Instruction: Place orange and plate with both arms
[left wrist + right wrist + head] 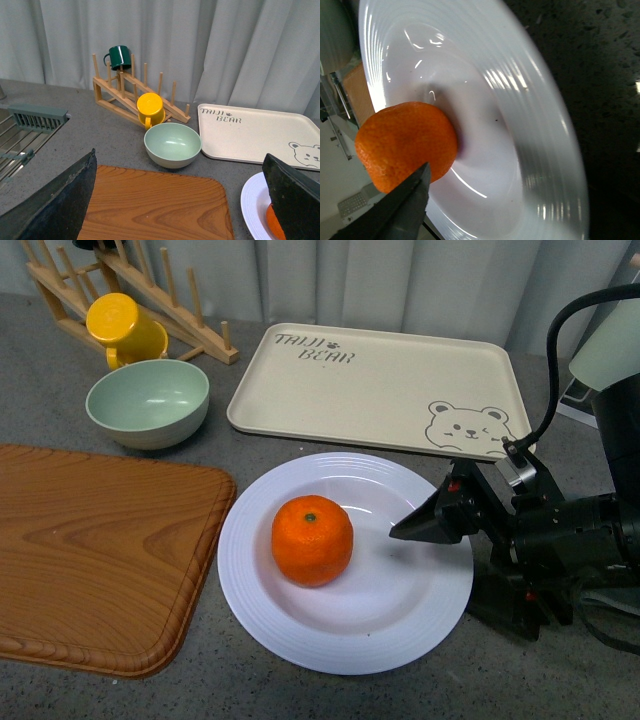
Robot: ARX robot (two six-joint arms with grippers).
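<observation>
I find the orange [312, 540] resting left of the centre of the white plate [400, 625], near the middle of the counter. The right gripper [400, 531] reaches over the plate's right rim; it holds nothing yet, and I cannot tell whether it is closing. The left gripper [178, 155] is spread wide, holding nothing.

White plate [530, 150] (ribbed rim blurred) holds orange [405, 145].

Beige tray [390, 390]: "TAIJI BEAR" printed in dark letters near one far corner. No other readable text.
</observation>
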